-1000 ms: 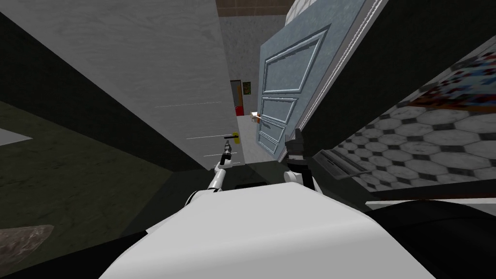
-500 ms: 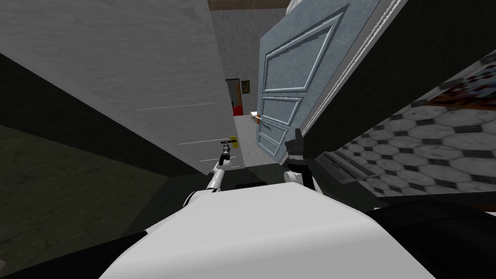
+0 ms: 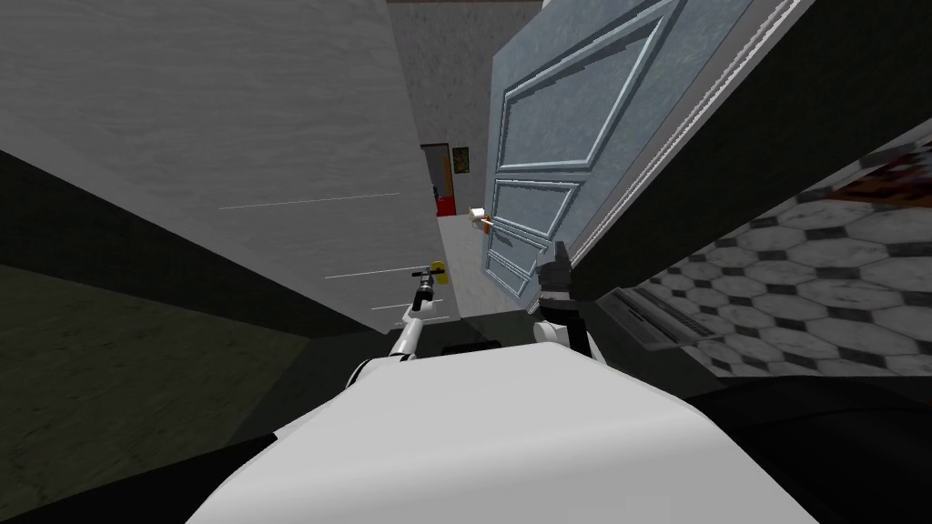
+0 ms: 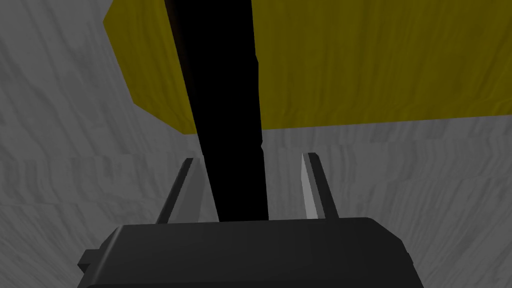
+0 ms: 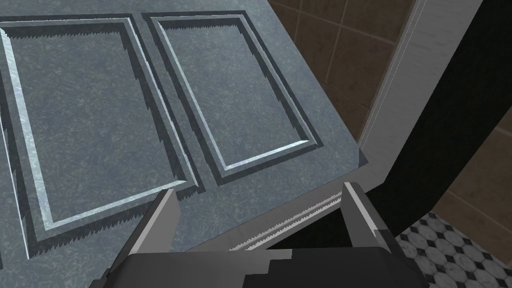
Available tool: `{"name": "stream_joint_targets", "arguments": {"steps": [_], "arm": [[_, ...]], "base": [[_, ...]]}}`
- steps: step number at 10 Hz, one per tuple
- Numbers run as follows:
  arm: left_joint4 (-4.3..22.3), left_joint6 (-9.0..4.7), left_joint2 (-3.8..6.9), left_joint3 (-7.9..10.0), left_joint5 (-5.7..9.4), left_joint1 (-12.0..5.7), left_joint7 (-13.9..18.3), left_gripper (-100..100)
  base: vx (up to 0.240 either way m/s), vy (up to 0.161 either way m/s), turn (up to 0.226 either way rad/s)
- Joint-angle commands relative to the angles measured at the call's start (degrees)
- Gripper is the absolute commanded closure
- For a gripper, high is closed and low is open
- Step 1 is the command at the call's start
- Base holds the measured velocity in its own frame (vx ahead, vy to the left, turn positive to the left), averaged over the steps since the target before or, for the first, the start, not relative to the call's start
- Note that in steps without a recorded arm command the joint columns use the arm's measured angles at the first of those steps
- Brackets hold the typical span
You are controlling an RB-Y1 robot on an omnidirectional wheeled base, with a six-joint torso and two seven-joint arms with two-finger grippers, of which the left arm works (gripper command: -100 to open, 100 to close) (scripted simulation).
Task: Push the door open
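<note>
Head view: blue-grey panelled door (image 3: 537,127) stands ajar on my right, with a narrow strip of open floor between its handle edge and the pale grey panel (image 3: 273,136). Right gripper (image 5: 260,190) is wide open and empty at the door's edge beside the frame. Left gripper (image 4: 250,157) is open, loosely straddling the black handle (image 4: 225,100) on its yellow plate (image 4: 350,65).

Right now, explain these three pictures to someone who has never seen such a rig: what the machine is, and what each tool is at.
It is a two-armed robot. The wide picture comes from a camera on its head, looking down; the other two come from cameras on its hands. The left tool is open around a black handle on a yellow plate, fixed to a pale grey panel. The right tool is open too, holding nothing, close to a blue panelled door that stands partly open beside its white frame.
</note>
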Motion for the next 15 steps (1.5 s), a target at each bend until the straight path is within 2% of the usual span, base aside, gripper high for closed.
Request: {"name": "stream_joint_targets", "arguments": {"steps": [1, 5, 6, 9, 15], "arm": [[0.0, 0.01, 0.01, 0.0, 0.0, 0.02, 0.0, 100], [0.0, 0.01, 0.01, 0.0, 0.0, 0.02, 0.0, 100], [-0.1, 0.01, 0.66, 0.75, 0.18, -0.27, -0.2, 100], [0.0, 0.02, 1.32, 1.77, 0.4, -0.33, -0.6, 100], [0.4, 0.07, 2.85, 5.61, 1.22, -0.55, -2.1, 100]], "base": [[-0.021, -0.002, -0.006], [-0.003, 0.0, -0.002], [0.113, -0.029, 0.023], [0.154, -0.054, 0.045], [0.199, -0.076, 0.071]]}}
